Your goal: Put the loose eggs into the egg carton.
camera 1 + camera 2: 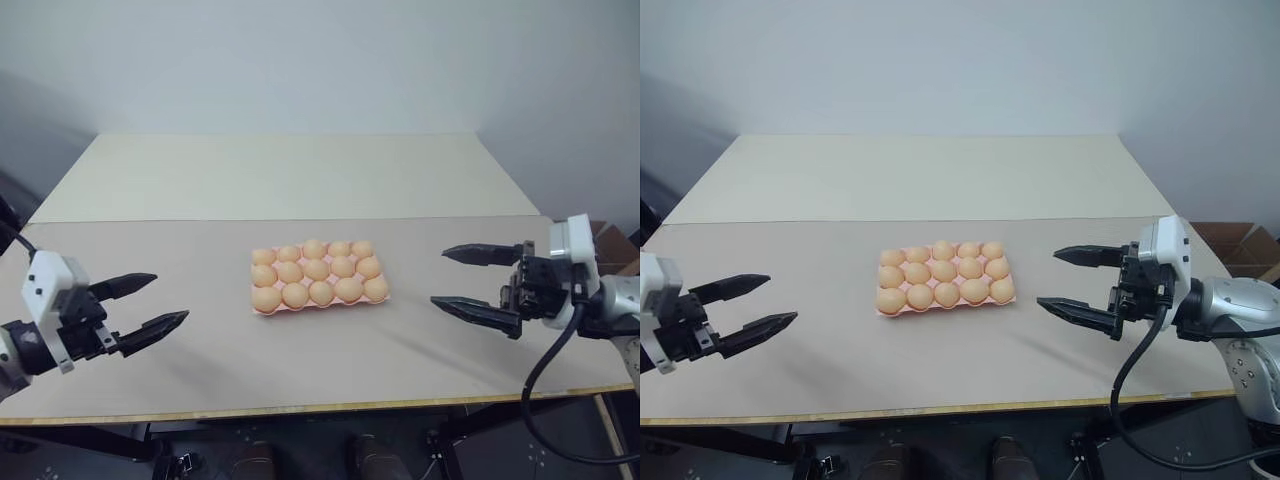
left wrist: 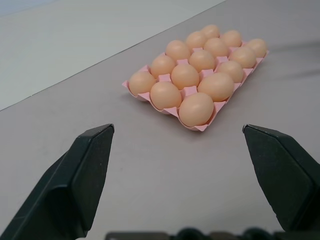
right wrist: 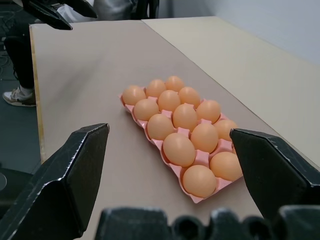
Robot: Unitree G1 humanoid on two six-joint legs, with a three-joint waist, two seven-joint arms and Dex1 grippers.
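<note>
Now: one pink egg carton (image 1: 262,308) at table (image 1: 300,180) centre, all fifteen cups filled, fifteen eggs (image 1: 317,269) in three rows of five. Left gripper (image 1: 172,303) at carton's 8 o'clock, fingers spread, empty. Right gripper (image 1: 438,277) at 3 o'clock, fingers spread, empty.

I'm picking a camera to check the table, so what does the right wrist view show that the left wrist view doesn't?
Right wrist view: the left gripper across the table, a person's shoe on the floor past the table edge, and the right gripper, open.

Left wrist view: the left gripper's own open fingers.

Both: the pink carton with an egg in every cup.
</note>
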